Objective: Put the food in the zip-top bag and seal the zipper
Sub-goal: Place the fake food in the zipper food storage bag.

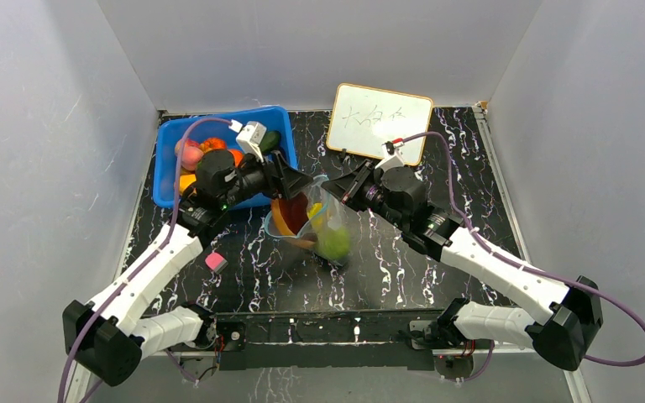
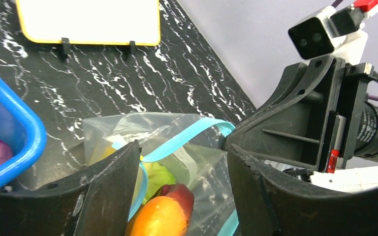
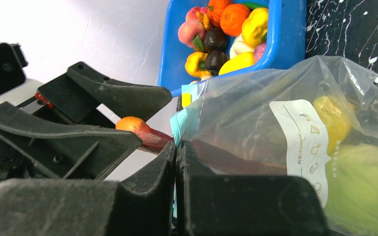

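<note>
Right wrist — label (image 3: 300,142) on zip-top bag (image 3: 256,98) reads "content"; right tool (image 3: 177,162) clamps it, left tool (image 2: 183,147) apart.

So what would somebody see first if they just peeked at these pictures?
The clear zip-top bag in the middle of the table, with a green fruit inside and two black robot hands meeting at its mouth. The right hand pinches the bag's edge, while the left hand stands open around an orange-and-red slice. At the far left, a blue bin is heaped with bright toy fruit.
</note>
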Available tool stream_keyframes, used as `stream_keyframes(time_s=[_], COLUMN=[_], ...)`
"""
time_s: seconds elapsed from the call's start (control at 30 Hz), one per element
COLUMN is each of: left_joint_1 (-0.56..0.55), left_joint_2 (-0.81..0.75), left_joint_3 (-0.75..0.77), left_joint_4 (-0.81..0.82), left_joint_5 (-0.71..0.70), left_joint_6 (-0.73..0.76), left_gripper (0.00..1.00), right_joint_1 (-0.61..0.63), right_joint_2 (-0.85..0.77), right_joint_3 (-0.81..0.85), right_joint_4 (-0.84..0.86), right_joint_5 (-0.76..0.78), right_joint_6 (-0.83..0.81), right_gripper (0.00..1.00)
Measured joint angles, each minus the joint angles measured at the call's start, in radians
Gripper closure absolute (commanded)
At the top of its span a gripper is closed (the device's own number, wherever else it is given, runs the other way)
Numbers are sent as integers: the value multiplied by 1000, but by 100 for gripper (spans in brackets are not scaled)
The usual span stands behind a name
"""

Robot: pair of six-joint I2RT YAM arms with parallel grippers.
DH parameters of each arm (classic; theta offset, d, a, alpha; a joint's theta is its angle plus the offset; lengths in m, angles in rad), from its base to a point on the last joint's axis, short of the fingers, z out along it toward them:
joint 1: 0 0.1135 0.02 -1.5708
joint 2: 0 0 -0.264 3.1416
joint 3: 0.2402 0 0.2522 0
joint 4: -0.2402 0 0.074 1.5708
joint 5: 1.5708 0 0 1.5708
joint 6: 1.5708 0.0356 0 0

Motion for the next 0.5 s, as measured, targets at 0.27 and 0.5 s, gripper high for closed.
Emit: stream_keyframes(time_s=[0.27, 0.5], left_joint_1=[0, 0], left_joint_2=[-80, -157], left_joint_3=[105, 114], left_joint_4=[-255, -438], left_joint_5=[-107, -129], left_joint_6=[191, 357], left_gripper=[37, 35], right_joint_1=[-2, -6], right_joint_2=[-1, -2], right_joint_3=[14, 14], right_joint_4=[-27, -35], right_joint_5=[32, 36], right_joint_6=[-45, -58], right_gripper=[100, 100])
